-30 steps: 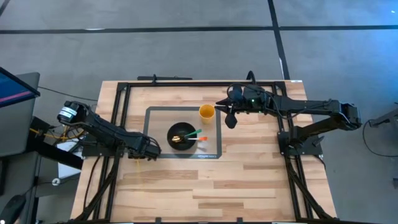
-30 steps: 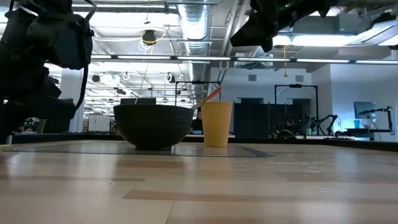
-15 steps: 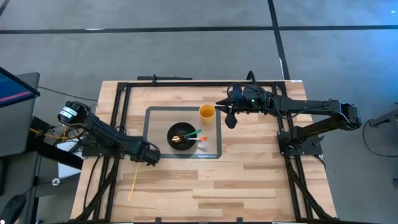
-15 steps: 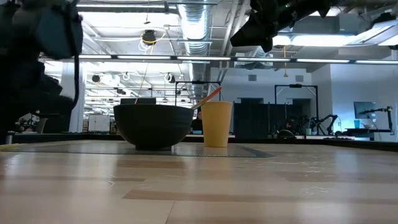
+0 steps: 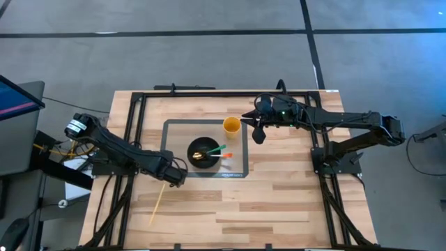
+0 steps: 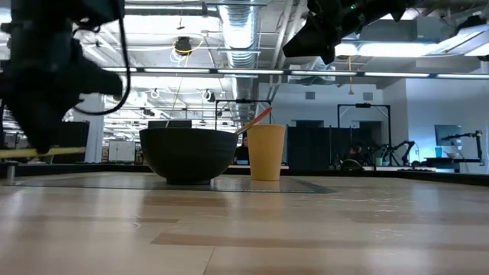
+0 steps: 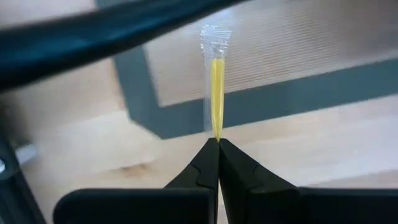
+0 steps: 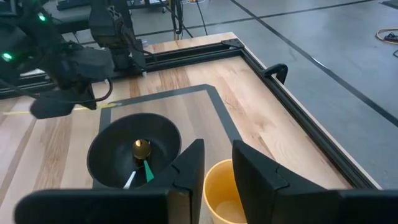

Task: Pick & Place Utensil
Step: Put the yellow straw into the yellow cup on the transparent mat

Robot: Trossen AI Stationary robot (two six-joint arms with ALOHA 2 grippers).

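A thin yellow utensil in a clear wrapper [image 5: 158, 205] sticks out from my left gripper [image 5: 174, 175] toward the table's near edge. It also shows in the left wrist view [image 7: 216, 87] and as a yellow strip in the low view [image 6: 38, 153]. The left gripper is shut on it, left of the black bowl [image 5: 203, 153]. The bowl stands on a grey-bordered mat [image 5: 168, 125] and holds several utensils. The yellow cup [image 5: 231, 126] stands beyond the bowl. My right gripper [image 8: 214, 163] is open and hovers above the cup [image 8: 227, 193]. My left gripper pinches the wrapped yellow utensil [image 7: 216, 135] part way along between its two fingertips [image 7: 205, 163]. The utensil runs on straight from the fingertips to a free end on each side. It is lifted clear of the table, roughly level.
Black frame rails [image 5: 209, 94] run along the table's far, left and right sides. The right arm's base [image 5: 338, 157] stands at the right. Bare wood [image 5: 265, 209] lies between the mat and the near edge.
My left gripper has moved toward the table's right, nearer the bowl, carrying the yellow utensil with it. More of the utensil now shows, pointing toward the near edge.
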